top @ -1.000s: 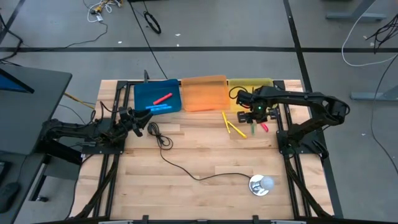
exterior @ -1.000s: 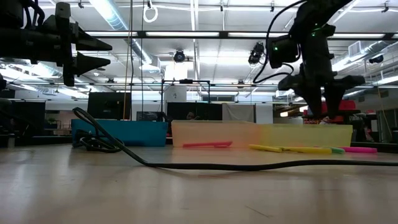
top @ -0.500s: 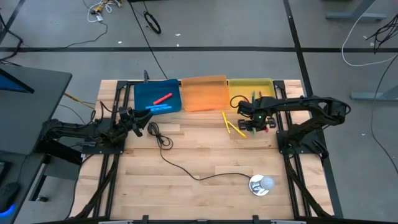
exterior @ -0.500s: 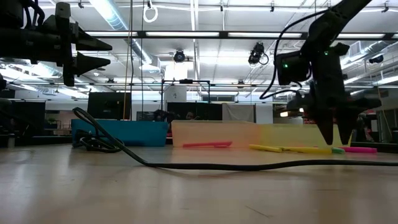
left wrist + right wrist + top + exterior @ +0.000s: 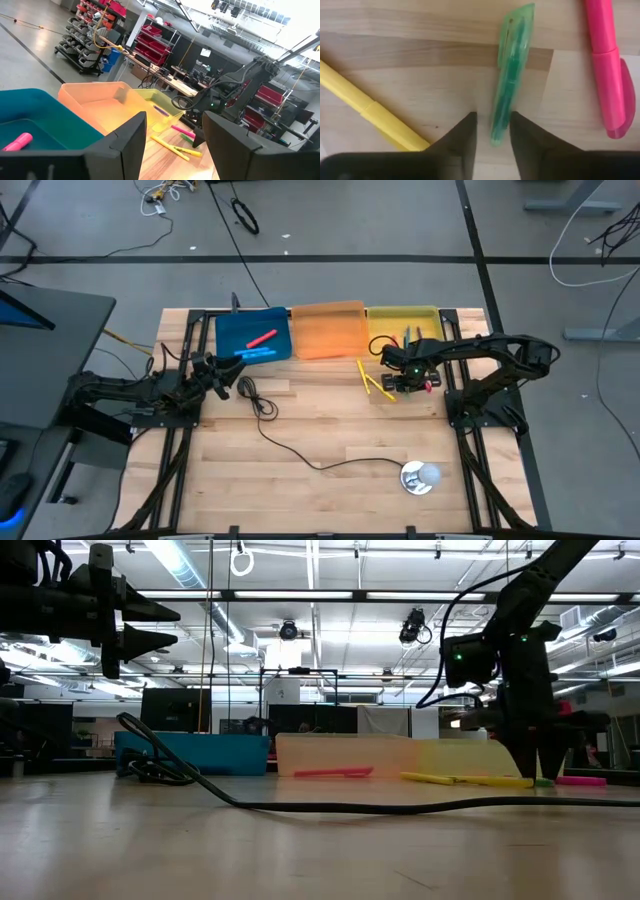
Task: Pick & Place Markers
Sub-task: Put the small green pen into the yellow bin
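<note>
While the left gripper [image 5: 222, 370] waits, fingers apart and empty, at the table's [image 5: 330, 430] nine o'clock side, the right gripper [image 5: 491, 131] is down at the wood around two o'clock, its fingers straddling a green marker [image 5: 510, 75] but not yet pinching it. A pink marker [image 5: 607, 65] lies at its three o'clock, a yellow marker [image 5: 365, 107] at nine.
</note>
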